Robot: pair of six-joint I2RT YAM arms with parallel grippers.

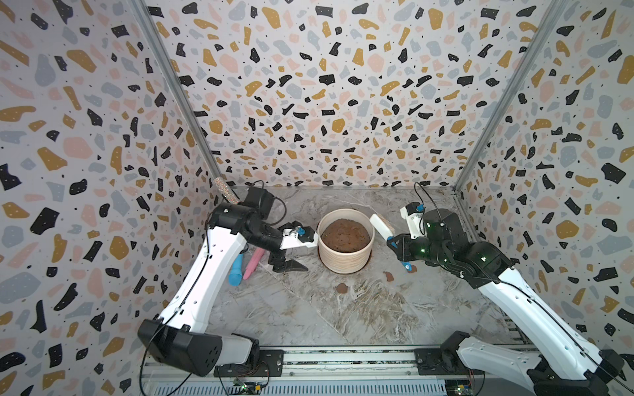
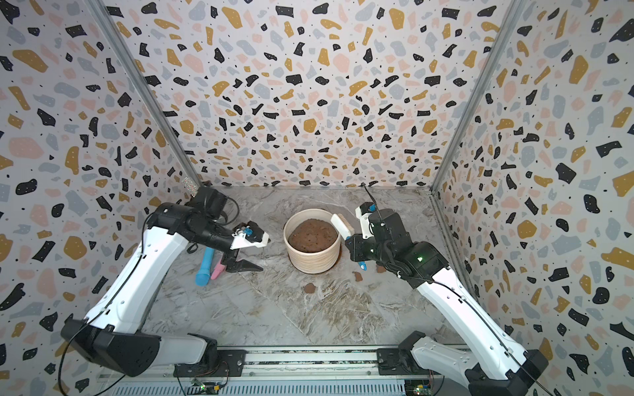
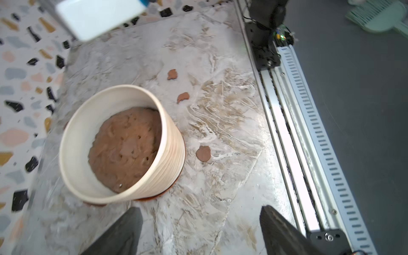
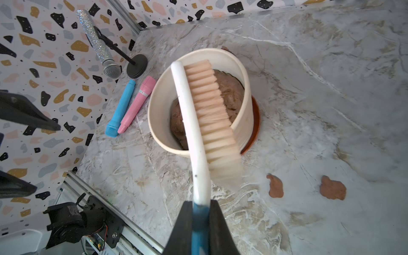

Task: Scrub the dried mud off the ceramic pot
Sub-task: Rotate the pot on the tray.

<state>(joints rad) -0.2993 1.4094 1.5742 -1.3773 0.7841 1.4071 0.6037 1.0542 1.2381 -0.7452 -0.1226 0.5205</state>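
Right wrist view, right gripper (image 4: 199,206): jaws pressed together on the blue handle of the brush (image 4: 192,123), a grip near the brush's middle that lets the head reach out to the pot.
Brush head: pale bristles (image 4: 212,110) turned sideways, level with the rim; contact with the pot cannot be told.
Left gripper (image 3: 199,212): jaws spread wide with nothing between them, low beside the pot on its far side from the brush, probably placed to steady it.
Ceramic pot (image 4: 241,123): mid-table between both arms, upright on a terracotta saucer (image 4: 256,123).
Pot's look: cream-white, smooth rim band above horizontal ribbing, filled with a mound of brown soil (image 3: 123,148); the walls in view show no blotches.
Dried mud (image 4: 332,187): flat reddish-brown patches lying on the marbled table (image 4: 309,88), near the pot but apart from it.
Off to the side: blue toy microphone (image 4: 120,108) and a pink one (image 4: 136,103), clear of the work.
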